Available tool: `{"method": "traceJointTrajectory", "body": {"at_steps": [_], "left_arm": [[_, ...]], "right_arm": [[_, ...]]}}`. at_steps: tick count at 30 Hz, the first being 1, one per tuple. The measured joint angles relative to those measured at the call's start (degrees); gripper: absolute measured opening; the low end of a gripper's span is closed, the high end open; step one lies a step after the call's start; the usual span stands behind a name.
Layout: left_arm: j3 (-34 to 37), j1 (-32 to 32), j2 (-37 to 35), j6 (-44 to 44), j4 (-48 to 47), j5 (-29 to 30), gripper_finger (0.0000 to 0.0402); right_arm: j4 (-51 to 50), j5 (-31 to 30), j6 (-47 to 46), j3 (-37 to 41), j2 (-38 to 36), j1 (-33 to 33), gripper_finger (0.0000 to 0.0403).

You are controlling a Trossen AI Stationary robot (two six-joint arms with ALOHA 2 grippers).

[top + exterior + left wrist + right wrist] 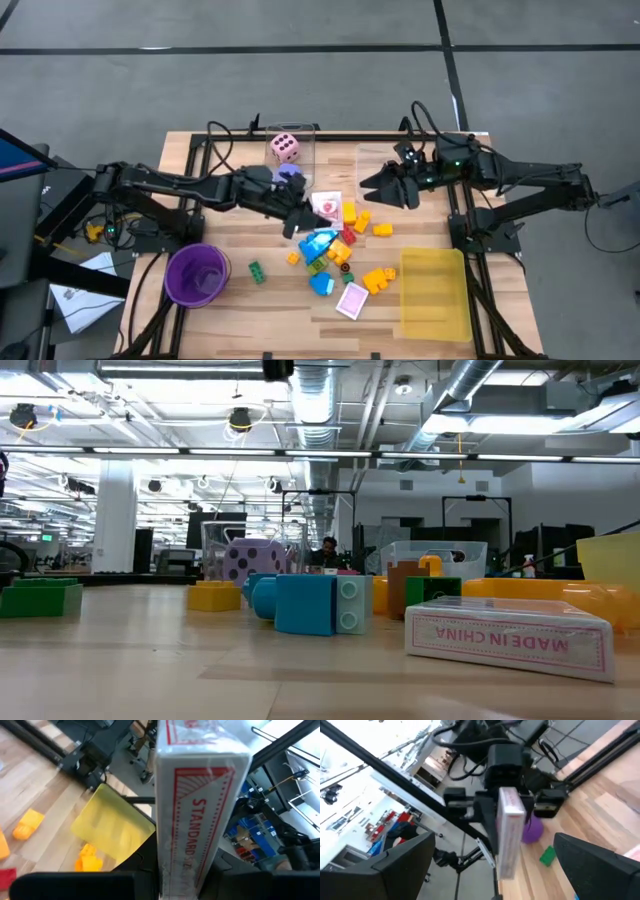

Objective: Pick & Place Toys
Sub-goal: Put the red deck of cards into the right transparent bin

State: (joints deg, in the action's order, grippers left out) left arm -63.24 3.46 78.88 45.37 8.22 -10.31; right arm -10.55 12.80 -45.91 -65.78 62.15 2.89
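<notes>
Toys lie in a loose pile (335,250) at the table's middle: yellow, orange, blue, green and red blocks, with a flat pink-white card box (352,300) on the near side. A pink dotted die (285,148) sits in a clear box at the far edge. My left gripper (308,210) reaches in from the left, shut on another pink-white card box (195,810) above the pile. My right gripper (372,186) hangs wide open just to the right of that box, facing it and touching nothing. My left gripper pinches the card box between its two fingers, one on each broad face (506,807), with a narrow printed side (192,845) toward its wrist camera. The fingers come about level from the table's left. The box is held about flat, a broad face up, lifted clear of the table and the pile.
A purple round cup (197,273) stands at the near left and a yellow tray (433,290) at the near right. The clear box (295,140) is at the far edge, and a second clear box (373,160) lies under my right gripper. Bare wood shows at near centre.
</notes>
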Motion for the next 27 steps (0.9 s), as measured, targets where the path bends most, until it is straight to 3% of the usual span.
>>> {"method": "traceJointTrajectory", "body": {"at_steps": [8, 17, 27], "left_arm": [[-1.25, -0.02, 0.01, -1.57, -0.35, 0.01, 0.0070], [-1.25, -0.02, 0.03, -1.62, -0.53, -0.01, 0.0070], [-1.25, -0.02, 0.07, -1.60, -0.53, -0.01, 0.0070]], "right_arm": [[1.75, 0.73, -0.22, -0.02, 4.12, 1.53, 0.0399], [11.69, 4.09, -2.93, -0.02, 8.56, 1.24, 0.0399], [12.77, 3.91, -3.17, -0.02, 8.52, 0.83, 0.0399]]}}
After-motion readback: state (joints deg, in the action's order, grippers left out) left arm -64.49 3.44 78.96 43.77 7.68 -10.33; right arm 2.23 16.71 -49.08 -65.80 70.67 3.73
